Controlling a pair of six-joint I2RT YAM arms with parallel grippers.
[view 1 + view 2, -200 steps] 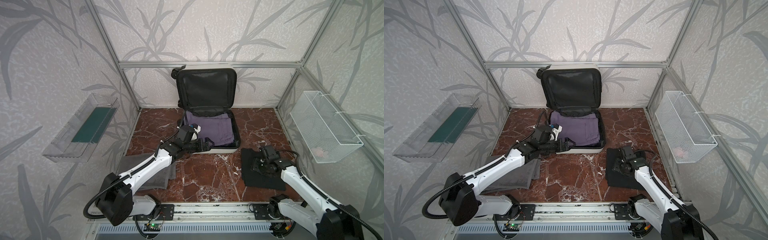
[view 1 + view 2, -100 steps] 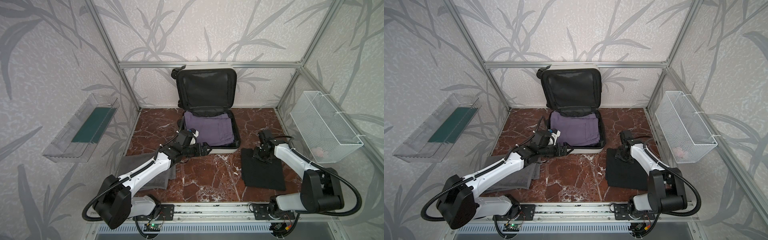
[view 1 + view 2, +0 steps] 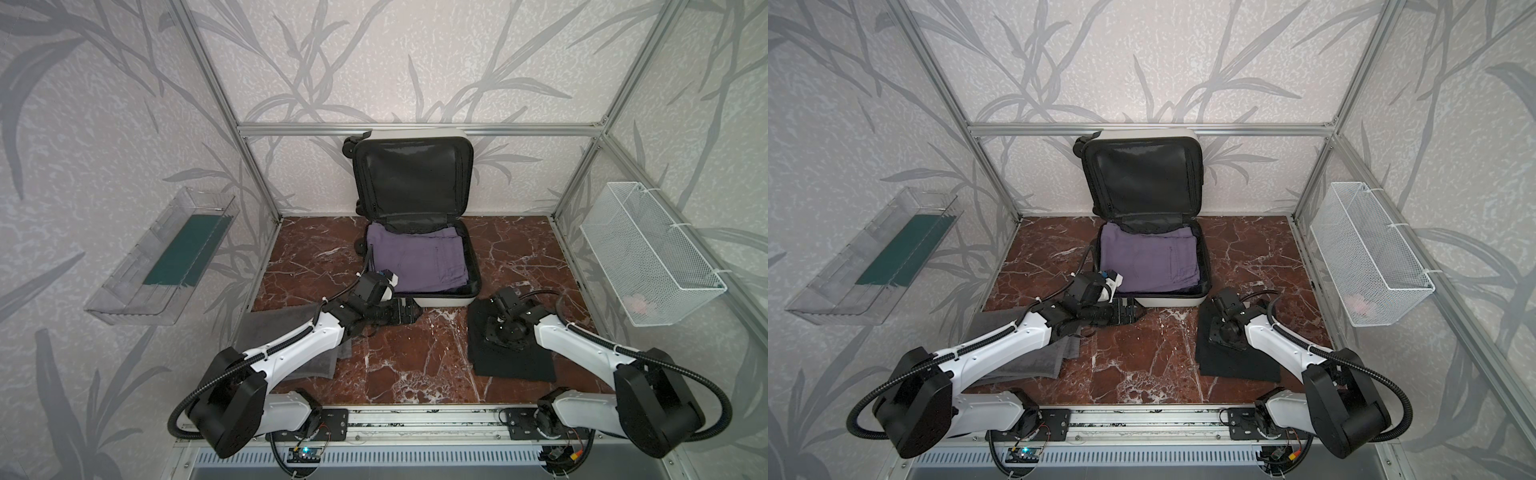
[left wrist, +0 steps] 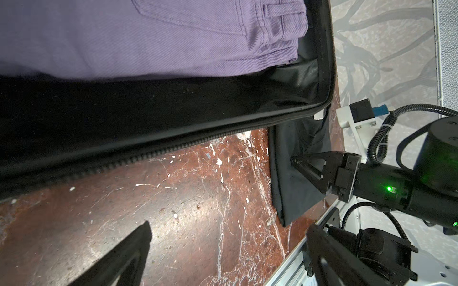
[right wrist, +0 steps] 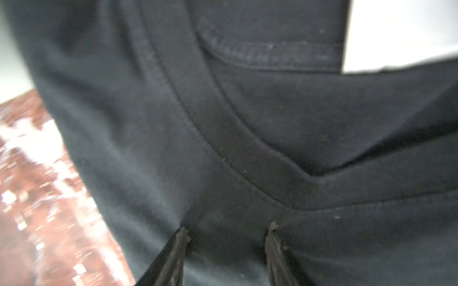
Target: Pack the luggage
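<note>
Luggage [image 3: 432, 300] lies open on the tabletop [image 3: 415, 353], purple trousers [image 3: 415, 257] inside. Left gripper [image 4: 228, 225] gapes wide, empty, beside its zipper [image 4: 173, 146]; right gripper [image 5: 228, 231], half parted, presses fingertips [image 5: 182, 239] onto black garment [image 5: 247, 123].

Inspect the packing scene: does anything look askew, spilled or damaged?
Nothing stands out. The purple jeans lie folded flat inside the open suitcase; the black T-shirt and grey towel lie flat on the marble surface.

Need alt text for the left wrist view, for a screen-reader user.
Open luggage fills much of the view, folded purple trousers lying in its black lining, its zipper edge against the red marble tabletop. Beside it, the right gripper is over a black garment; the left gripper holds its fingers wide apart in the foreground.
</note>
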